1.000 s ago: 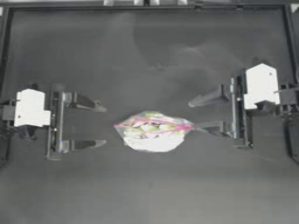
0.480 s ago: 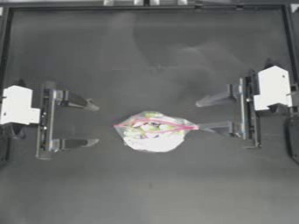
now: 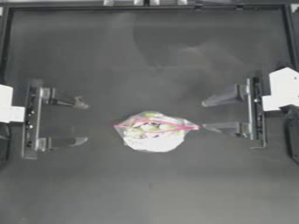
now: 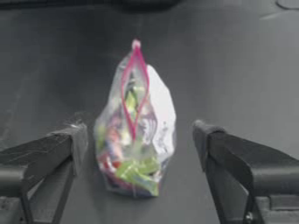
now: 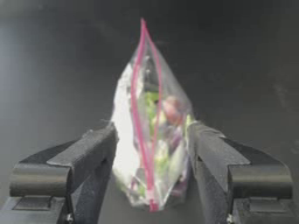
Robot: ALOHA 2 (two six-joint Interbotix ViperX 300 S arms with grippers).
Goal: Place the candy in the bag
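Bag of sweets (pink seal parted) stands mid-table between wide-spread left gripper and right gripper.

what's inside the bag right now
Through the clear bag show mixed colourful sweets, several yellow-green ones among them. Whether the task's own candy is one of them cannot be told; crinkles hide the rest.

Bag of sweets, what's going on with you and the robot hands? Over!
Left hand open, drawn back, clear of bag. Right hand open, also apart from it. Bag mid-table, pink seal gaping, sweets inside. No loose candy seen, nothing in the way.
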